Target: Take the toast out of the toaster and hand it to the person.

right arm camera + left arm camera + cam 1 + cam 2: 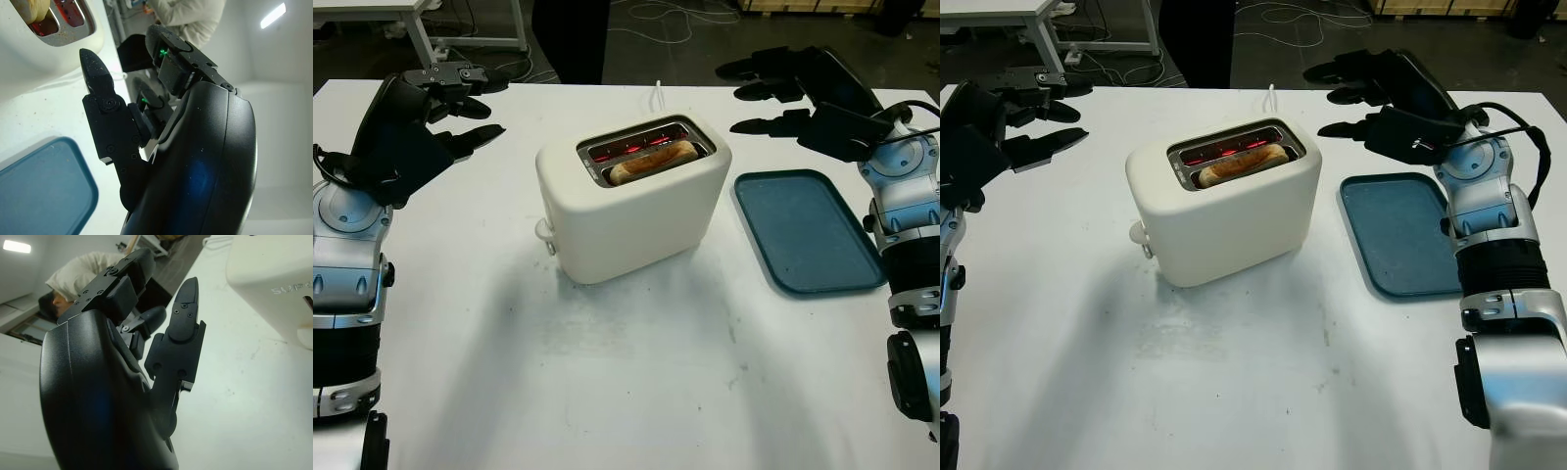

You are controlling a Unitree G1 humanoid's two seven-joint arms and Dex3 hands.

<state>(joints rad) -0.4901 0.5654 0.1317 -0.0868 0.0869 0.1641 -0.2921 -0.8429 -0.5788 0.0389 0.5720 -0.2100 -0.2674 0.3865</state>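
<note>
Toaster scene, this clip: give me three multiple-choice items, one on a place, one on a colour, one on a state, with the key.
1. Where is the tray?
A. on the toaster's right-hand side
B. on top of the toaster
C. under the left hand

2. What colour is the tray?
A. red
B. blue
C. yellow

3. What is the state of the toast?
A. held by the right hand
B. lying on the tray
C. sitting in a toaster slot

Key: 1 A, the tray lies flat on the table beside the toaster, near the right hand. 2 B, its surface is blue. 3 C, the toast sits in the slot, and both the left hand and right hand are open.
</note>
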